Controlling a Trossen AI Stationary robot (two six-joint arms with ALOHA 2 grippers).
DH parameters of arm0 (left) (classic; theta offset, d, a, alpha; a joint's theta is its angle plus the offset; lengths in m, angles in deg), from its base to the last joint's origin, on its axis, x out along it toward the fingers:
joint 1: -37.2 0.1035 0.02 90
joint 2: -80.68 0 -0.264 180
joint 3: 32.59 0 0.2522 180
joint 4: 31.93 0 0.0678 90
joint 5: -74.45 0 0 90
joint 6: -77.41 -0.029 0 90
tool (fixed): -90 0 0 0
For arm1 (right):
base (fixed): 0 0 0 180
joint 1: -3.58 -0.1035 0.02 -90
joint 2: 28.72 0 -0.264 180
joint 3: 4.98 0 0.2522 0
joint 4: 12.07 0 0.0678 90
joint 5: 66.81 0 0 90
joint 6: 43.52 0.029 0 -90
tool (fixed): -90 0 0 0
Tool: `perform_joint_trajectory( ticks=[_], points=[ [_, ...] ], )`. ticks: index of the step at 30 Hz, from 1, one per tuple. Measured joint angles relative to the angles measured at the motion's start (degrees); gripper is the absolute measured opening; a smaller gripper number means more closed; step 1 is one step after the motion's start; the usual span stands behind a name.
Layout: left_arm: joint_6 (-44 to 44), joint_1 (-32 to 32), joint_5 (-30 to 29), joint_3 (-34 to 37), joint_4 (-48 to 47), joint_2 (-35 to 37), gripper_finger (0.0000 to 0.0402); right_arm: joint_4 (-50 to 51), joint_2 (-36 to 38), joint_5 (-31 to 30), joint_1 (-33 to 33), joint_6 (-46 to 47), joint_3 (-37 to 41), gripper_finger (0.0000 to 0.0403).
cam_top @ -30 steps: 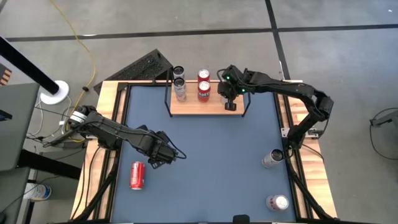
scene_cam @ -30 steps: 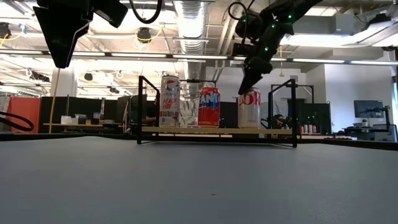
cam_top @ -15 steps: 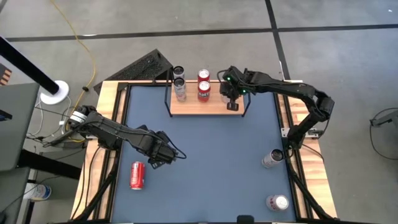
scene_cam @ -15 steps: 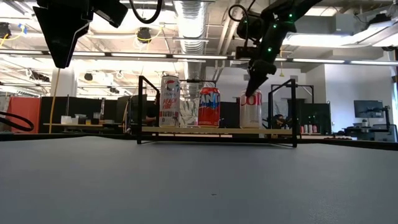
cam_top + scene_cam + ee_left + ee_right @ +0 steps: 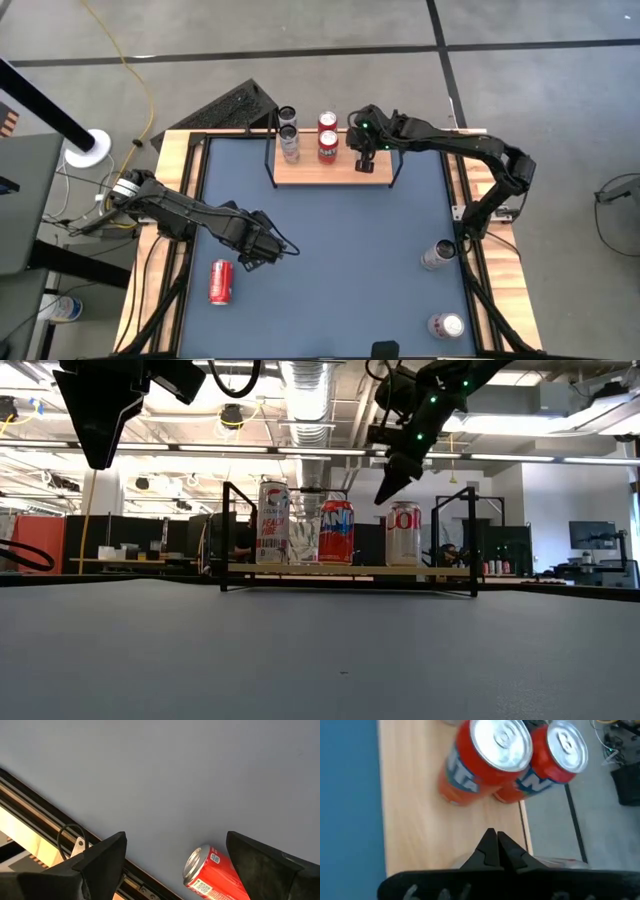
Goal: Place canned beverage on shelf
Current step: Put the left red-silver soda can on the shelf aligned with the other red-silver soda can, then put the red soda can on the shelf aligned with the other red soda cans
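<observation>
Right gripper [image 5: 364, 165] sits upper centre of the high view, arm stretched in from the right edge, hanging over the right part of the shelf [image 5: 310, 171]. Fingers pressed fully together, gripping nothing; in the low view the gripper [image 5: 385, 492] points down-left, above and just left of a white-and-red can [image 5: 403, 534], apart from it. Left gripper [image 5: 262, 252] is lower left in the high view, over the blue table [image 5: 350, 270], jaws spread wide and empty, hovering near a red can [image 5: 220, 281] lying on its side.

Shelf: small light-wood board on thin black wire frame, at the table's far edge, upper centre. In the low view the shelf [image 5: 300, 570] carries upright cans: white one [image 5: 272, 523], clear/silver one [image 5: 304, 530], red one [image 5: 337, 531], then the white-and-red can at the right. Right wrist view shows two red-orange cans [image 5: 487, 762] standing side by side on the wood.

Two silver cans [image 5: 438, 255] stand at the table's right edge, lower right.
</observation>
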Motion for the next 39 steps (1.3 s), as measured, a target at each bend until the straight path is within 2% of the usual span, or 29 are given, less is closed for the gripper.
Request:
perform_joint_trajectory(
  ticks=[26,35,39],
  points=[
    [0.0,0.0,0.0,0.0,0.4,0.0,0.033,2.7,0.1,0.0,2.2,0.0,0.0,0.0],
    [0.0,0.0,0.9,0.0,0.4,0.0,0.033,2.7,2.8,0.6,-2.3,-1.0,-1.5,0.0],
    [1.7,0.0,2.7,0.0,0.4,0.0,0.033,5.5,5.8,3.4,-5.2,-0.4,-1.4,0.0]
  ],
)
